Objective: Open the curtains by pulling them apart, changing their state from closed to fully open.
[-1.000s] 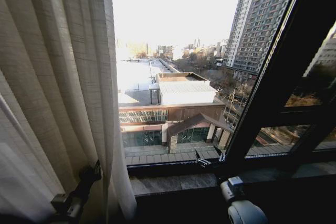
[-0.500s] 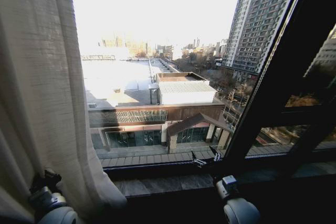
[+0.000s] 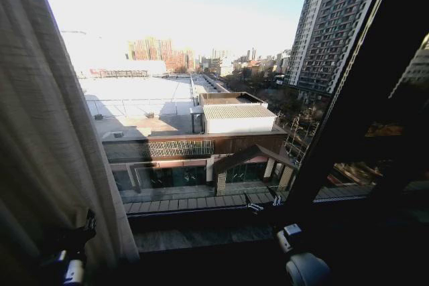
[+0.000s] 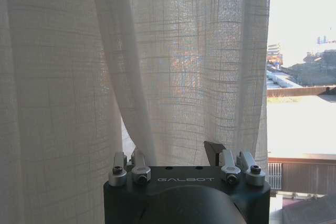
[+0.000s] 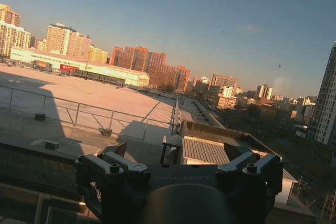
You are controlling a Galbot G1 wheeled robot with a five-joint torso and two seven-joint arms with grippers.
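1. The curtain (image 3: 47, 145) is hanging at the far left of the window, bunched into deep pleats, with its free edge running down toward the sill (image 3: 201, 236).
2. It is looking light, soft and sheer; I'd judge it will give and slide easily rather than resist, though thin weave like this could slip out of a loose pinch.
3. The left gripper (image 3: 70, 246) is sitting low at the near left, pressed in among the folds by the hem. In the left wrist view the cloth is hanging right by the fingers (image 4: 214, 153), and the jaws are opening, not clenched on fabric.
4. The best hold, to my eye, is a gathered pleat near that free edge, where several layers are stacking up and giving more to bite.
5. The right gripper (image 3: 263, 204) is hovering over the sill at the near right, beside the dark frame (image 3: 348, 105). In the right wrist view its fingers (image 5: 113, 169) are standing apart, released, gripping nothing.
6. Room to move: the glass between curtain and frame is standing bare, and there is little space remaining at the left. The sill and frame are the hard edges to be minding.
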